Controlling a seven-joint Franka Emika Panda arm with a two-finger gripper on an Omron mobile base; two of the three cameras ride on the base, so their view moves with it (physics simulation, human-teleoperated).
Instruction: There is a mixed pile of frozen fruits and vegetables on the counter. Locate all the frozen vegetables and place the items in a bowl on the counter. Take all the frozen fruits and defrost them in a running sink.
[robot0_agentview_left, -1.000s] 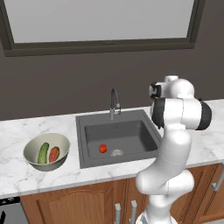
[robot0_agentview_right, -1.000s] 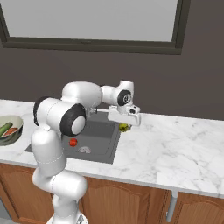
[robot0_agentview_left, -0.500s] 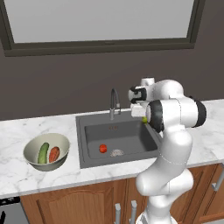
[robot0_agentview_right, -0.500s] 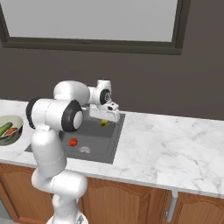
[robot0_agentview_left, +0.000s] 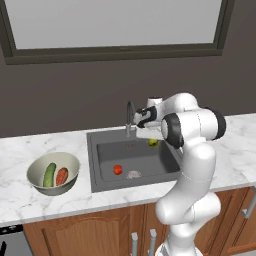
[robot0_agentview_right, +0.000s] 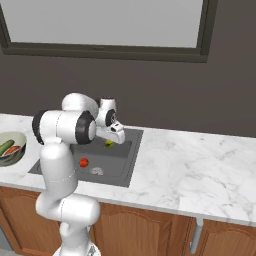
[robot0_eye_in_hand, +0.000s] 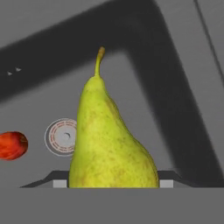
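Hand view: pincer (robot0_eye_in_hand: 113, 186) clamped on yellow-green speckled pear (robot0_eye_in_hand: 110, 140), hanging above dark grey rectangular sink (robot0_eye_in_hand: 175, 96), small round red fruit (robot0_eye_in_hand: 12, 145) already beside round metal drain (robot0_eye_in_hand: 61, 137). Tip: lower closer to basin floor before letting go, avoids bounce.

White marble counter (robot0_agentview_left: 30, 200) carries the bowl (robot0_agentview_left: 36, 176) beside the sink (robot0_agentview_left: 100, 165)
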